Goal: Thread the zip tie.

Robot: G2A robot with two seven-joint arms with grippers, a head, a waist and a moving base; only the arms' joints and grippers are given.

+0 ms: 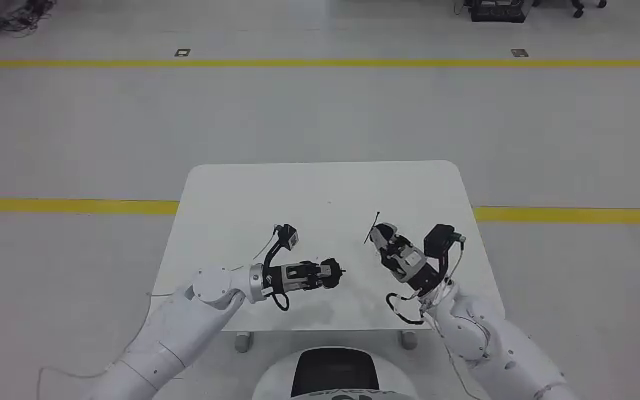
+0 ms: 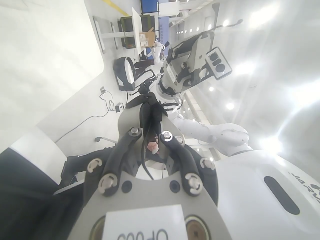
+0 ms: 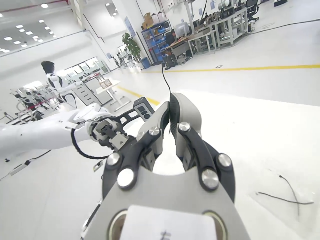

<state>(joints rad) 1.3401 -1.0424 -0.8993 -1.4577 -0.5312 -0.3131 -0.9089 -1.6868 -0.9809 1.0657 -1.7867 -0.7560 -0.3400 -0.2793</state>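
The right pincer clamps shut on a zip tie, the tail jutting beyond its fingertips, seemingly to offer a free end for threading. Facing it across a gap above the worktop, the left pincer is closed on a thin black strip, likely the receiving piece.

My right gripper has matt grey plastic finger shells, ribbed black rubbery pads and shiny bare-metal pins. The zip tie between the pads looks like thin, smooth black plastic. The table is smooth matt white.
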